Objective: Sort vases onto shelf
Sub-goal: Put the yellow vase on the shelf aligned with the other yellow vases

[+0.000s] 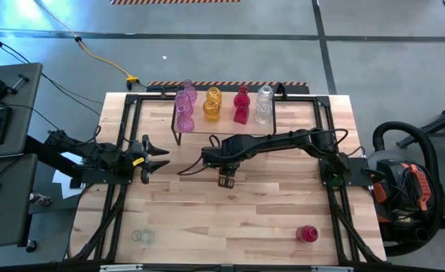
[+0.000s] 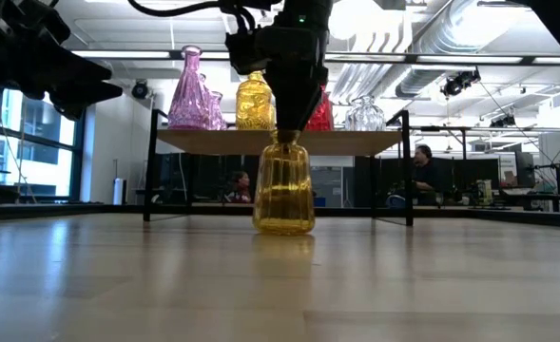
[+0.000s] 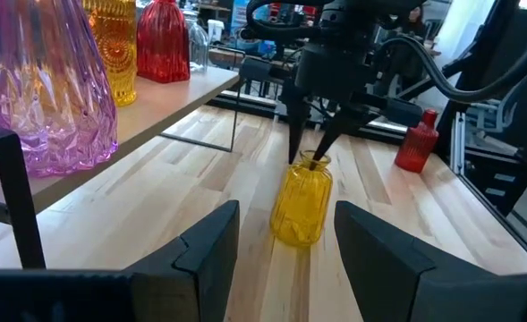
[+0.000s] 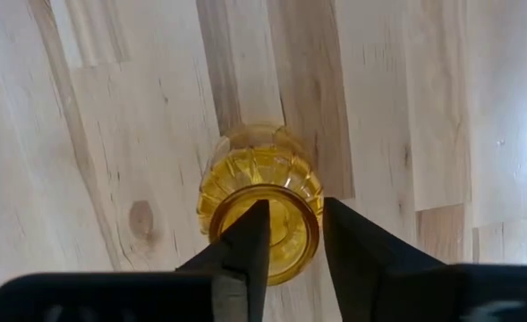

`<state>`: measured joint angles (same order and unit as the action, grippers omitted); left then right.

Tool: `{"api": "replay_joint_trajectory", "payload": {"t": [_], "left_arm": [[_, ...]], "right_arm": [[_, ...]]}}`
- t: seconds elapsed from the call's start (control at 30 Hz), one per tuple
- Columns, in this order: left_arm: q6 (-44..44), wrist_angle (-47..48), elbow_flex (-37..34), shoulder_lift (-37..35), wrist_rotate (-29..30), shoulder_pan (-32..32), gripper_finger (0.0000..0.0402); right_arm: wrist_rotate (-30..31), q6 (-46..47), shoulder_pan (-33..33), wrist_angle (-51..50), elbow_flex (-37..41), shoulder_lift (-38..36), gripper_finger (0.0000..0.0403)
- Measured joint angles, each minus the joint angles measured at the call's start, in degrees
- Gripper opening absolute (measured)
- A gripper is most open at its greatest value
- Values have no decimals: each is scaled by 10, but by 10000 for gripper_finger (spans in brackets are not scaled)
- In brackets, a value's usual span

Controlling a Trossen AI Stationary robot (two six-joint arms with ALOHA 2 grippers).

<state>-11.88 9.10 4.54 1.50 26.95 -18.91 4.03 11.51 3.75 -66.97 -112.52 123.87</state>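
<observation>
Tabletop (image 1: pixel 207 219) holds three vases, shelf (image 1: pixel 282 125) six; right gripper (image 1: pixel 227 180) narrowly straddles yellow vase (image 2: pixel 283 185) mouth, left gripper (image 1: pixel 156 157) wide.

Right tool (image 3: pixel 315 148) points down into upright yellow vase (image 3: pixel 301 204) (fingers slightly parted).

My right arm reaches in from the right edge of the light wooden surface (image 1: pixel 230 227), elbow bent, forearm stretched leftward toward the middle, wrist turned so my right claw (image 1: pixel 227 180) points straight down. Its two dark fingers (image 4: pixel 245 246) stand slightly apart, tips at the mouth of the yellow ribbed glass vase (image 3: pixel 301 202), one finger at either side of the rim. My left arm lies low along the left side of the surface, wrist level, my left claw (image 1: pixel 152 159) pointing rightward toward the middle, its fingers (image 3: pixel 211 246) spread apart and holding nothing.
</observation>
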Motion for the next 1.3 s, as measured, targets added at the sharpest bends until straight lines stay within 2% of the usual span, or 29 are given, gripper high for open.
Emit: {"api": "replay_joint_trajectory", "payload": {"t": [0.43,0.67,0.93,1.13,1.3], "left_arm": [[-3,0,0,0,13,0,177],[-15,0,0,0,13,0,177],[-15,-4,0,0,6,0,177],[-11,-47,4,0,6,0,177],[-5,-48,17,0,-11,0,177]], "right_arm": [[4,5,1,-9,-18,0,130],[22,5,1,-54,-96,-1,131],[28,0,1,-141,-226,-2,131],[19,-6,-8,-141,-172,-74,131],[90,-6,-11,-99,-92,-163,130]]}}
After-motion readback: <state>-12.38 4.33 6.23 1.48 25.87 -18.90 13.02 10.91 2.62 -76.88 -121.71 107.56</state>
